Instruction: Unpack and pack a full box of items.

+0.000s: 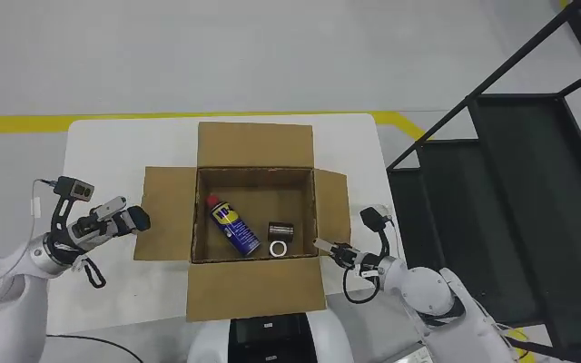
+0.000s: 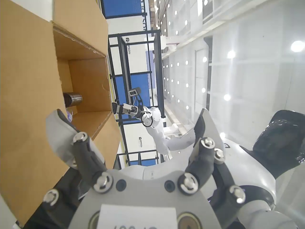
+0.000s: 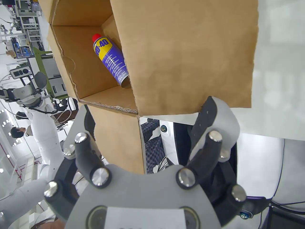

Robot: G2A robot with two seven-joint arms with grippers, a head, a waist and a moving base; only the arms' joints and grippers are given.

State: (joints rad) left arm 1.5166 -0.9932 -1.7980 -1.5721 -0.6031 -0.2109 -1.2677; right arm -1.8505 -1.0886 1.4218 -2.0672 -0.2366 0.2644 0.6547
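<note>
There, the left gripper (image 1: 136,220) hung wide open and empty just beside the left flap of the cardboard box (image 1: 254,145), the right gripper (image 1: 322,245) likewise spread and empty at its near right corner, while inside lay a spray can (image 1: 234,227) and a small metal cylinder (image 1: 280,238).

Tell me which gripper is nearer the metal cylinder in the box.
Right. The right gripper is at the right flap of the box, close beside the metal cylinder; the left gripper is past the left flap, across the box.
</note>
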